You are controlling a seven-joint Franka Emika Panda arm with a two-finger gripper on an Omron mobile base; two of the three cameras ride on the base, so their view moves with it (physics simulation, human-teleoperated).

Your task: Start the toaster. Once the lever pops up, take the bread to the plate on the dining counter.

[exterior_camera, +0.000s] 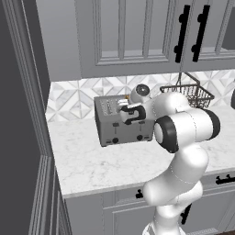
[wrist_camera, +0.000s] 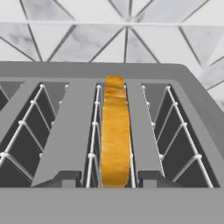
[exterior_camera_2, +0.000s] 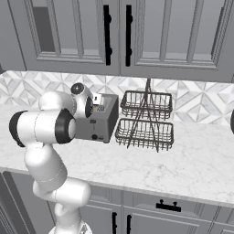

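Note:
The grey toaster (exterior_camera: 120,131) (exterior_camera_2: 98,123) stands on the marble worktop against the tiled wall. My gripper (exterior_camera: 124,109) (exterior_camera_2: 96,105) is down at its top, on the slots. From the hand, I look down at a slant on the toaster (wrist_camera: 65,131). The bread (wrist_camera: 116,135) stands on edge in a middle slot, with its orange-brown crust facing me. My fingertips are not clear in any view, so I cannot tell how the jaws stand or whether they touch the bread. The plate and the dining counter are out of view.
A two-tier dark wire basket rack (exterior_camera_2: 146,119) (exterior_camera: 193,94) stands just right of the toaster. Grey wall cabinets (exterior_camera_2: 114,32) hang low above the worktop. A tall dark panel (exterior_camera: 18,114) closes the counter's left end. Open marble (exterior_camera: 92,160) lies before the toaster.

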